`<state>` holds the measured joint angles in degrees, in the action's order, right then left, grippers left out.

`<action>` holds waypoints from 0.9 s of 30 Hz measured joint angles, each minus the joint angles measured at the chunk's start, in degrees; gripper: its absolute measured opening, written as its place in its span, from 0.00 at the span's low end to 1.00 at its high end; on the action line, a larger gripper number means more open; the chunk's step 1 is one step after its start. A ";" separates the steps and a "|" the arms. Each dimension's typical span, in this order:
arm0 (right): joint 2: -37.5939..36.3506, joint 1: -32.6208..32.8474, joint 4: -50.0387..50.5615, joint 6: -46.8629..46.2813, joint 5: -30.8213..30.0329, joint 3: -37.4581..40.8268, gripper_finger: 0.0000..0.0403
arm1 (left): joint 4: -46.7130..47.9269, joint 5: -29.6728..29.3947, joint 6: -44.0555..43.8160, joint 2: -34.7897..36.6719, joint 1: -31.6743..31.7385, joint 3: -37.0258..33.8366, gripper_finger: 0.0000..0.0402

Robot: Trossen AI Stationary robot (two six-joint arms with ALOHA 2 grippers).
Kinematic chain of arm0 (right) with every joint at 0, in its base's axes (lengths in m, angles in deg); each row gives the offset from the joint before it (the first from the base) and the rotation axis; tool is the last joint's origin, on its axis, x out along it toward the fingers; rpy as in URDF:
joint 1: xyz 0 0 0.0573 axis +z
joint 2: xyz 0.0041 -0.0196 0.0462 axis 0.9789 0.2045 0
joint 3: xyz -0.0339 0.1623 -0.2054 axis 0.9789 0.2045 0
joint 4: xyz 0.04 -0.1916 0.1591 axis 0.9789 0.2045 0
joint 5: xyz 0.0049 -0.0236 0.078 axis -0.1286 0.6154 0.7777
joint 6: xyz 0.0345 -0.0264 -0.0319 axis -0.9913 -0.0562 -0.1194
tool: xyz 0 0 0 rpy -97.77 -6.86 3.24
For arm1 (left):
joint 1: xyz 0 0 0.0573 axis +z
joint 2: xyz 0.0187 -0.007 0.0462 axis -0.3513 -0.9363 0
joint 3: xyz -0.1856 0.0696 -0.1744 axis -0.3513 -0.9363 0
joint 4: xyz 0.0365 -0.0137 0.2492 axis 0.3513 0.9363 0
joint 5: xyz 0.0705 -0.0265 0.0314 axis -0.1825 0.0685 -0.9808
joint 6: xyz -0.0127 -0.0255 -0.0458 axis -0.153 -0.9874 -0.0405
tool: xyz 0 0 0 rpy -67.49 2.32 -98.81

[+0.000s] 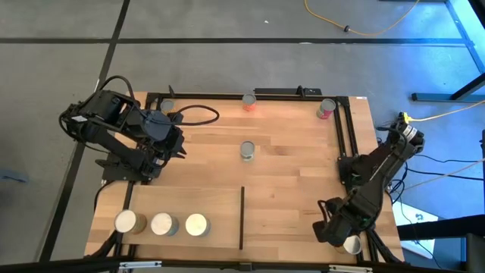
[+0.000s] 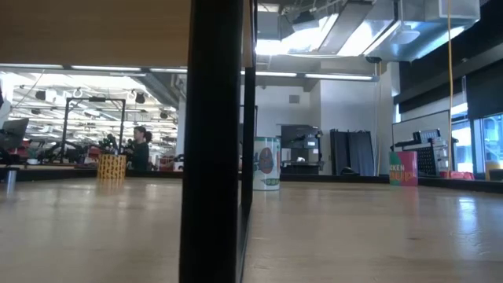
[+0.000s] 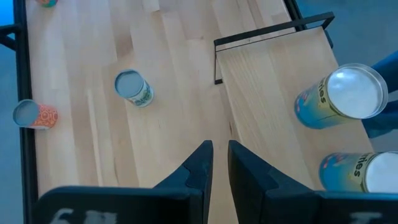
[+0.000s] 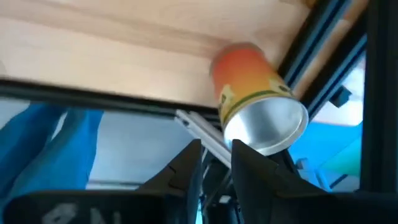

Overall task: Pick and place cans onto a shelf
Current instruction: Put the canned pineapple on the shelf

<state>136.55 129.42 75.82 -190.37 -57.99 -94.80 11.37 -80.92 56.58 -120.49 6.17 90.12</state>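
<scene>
Currently I see my right hand [image 1: 333,227] partly open and empty beside an orange can [image 4: 258,102] at the counter [image 1: 288,182] corner; left hand [image 3: 221,163] clenched; three cans [image 1: 161,224] on the shelf [image 1: 182,201].

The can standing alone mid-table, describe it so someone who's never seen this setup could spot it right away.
Start from the wooden table seen from above. Three cans line the shelf at the near left, and others hug the far edge. The lone can stands near the table's centre, green-labelled with a grey top, nothing beside it.
</scene>
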 joint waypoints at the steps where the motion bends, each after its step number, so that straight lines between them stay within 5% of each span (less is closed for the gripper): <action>1: 0.25 0.38 0.34 -1.16 0.31 0.00 0.22 | -0.01 0.01 0.01 0.00 0.00 0.00 0.10; 27: 5.03 4.61 0.75 -5.20 1.66 0.00 0.22 | -0.78 -0.02 -0.12 0.00 0.00 0.00 0.10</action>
<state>141.57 134.03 76.57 -195.57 -56.33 -94.80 10.59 -80.94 56.46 -120.49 6.17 90.12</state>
